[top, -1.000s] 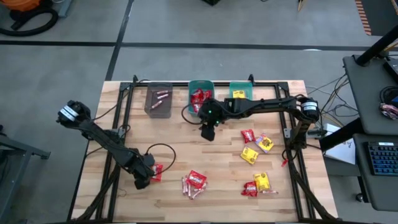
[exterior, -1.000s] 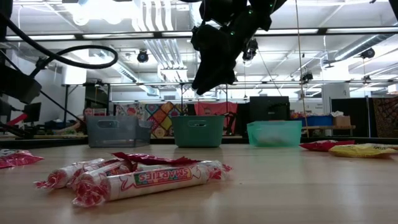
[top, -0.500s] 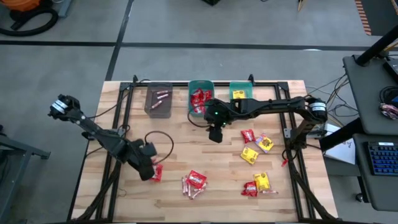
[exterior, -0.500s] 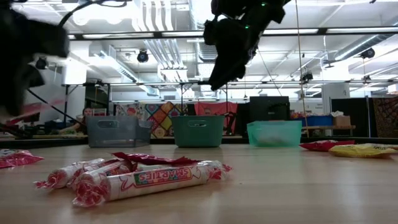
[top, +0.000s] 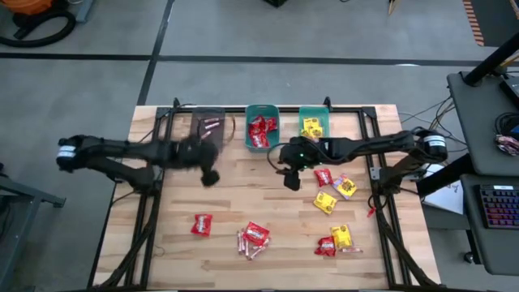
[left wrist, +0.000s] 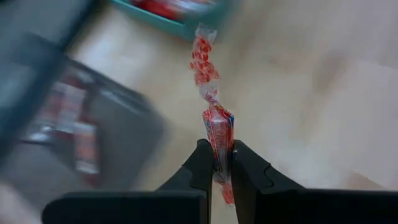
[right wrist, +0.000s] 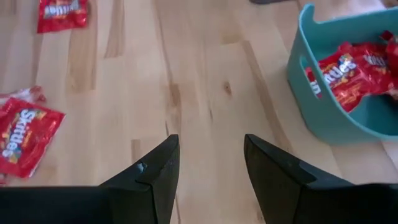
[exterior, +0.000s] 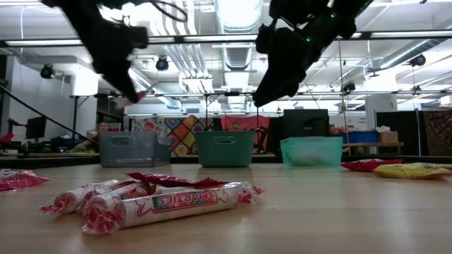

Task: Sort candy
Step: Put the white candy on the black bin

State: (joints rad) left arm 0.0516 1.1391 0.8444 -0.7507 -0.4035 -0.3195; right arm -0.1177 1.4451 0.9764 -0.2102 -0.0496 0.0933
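My left gripper is up in the air just in front of the grey bin, shut on a thin pinkish-red stick candy. In the low view it shows high on the left. My right gripper hovers open over bare wood, right of the middle teal bin, which holds red packets. It touches nothing. Loose candy lies flat on the table: a red packet, a red packet with sticks, and red and yellow packets on the right. My left gripper pinches the stick candy between its two fingers near one end. The rest of the roll and its twisted wrapper tail reach out past the fingertips. The candy is lifted clear of the table.
Three bins stand in a row at the far edge: grey with sticks, teal with red packets, lighter teal with yellow packets. A black frame rail runs along the table's sides. Bare wood lies between the two grippers.
My left gripper has risen from the near-left part of the table, beside the red packet, and swung fast toward the far edge up to the grey bin, carrying the stick candy. The red packet stayed where it lay. My right gripper has drifted toward the table's right, away from the middle bin.
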